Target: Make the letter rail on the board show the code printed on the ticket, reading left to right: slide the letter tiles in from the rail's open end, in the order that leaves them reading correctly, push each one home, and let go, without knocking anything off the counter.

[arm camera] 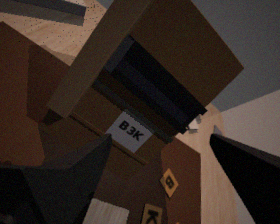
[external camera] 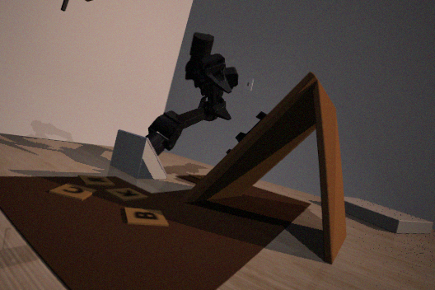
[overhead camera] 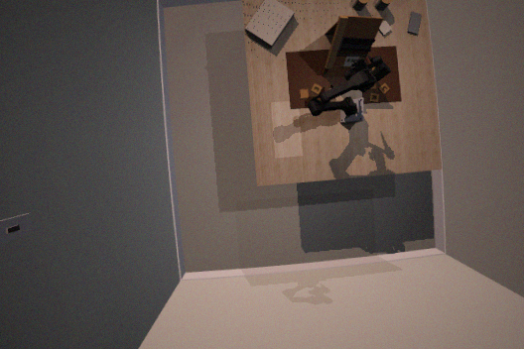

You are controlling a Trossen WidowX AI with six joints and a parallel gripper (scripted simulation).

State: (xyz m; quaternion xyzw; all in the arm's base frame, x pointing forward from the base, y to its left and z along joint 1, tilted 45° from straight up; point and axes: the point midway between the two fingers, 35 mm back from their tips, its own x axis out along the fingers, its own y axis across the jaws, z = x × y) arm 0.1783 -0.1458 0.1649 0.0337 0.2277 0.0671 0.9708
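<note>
Wooden and slanted, the board [overhead camera: 359, 27] [external camera: 264, 133] [arm camera: 191, 55] stands before the spread, empty end effector [overhead camera: 379, 69] [external camera: 228, 101] [arm camera: 162, 133], its ticket [overhead camera: 351, 60] [arm camera: 128, 131] reading B3K. Below the end effector, letter tiles, including B [external camera: 146, 216] [arm camera: 169, 182], lie on the brown mat [overhead camera: 305, 67] [external camera: 173, 256] [arm camera: 183, 167].

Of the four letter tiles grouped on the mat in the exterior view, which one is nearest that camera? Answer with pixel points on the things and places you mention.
The B tile [external camera: 146, 216] [arm camera: 169, 183]: lying flat, lowest in the exterior frame, and the only one of the four marked B.
</note>
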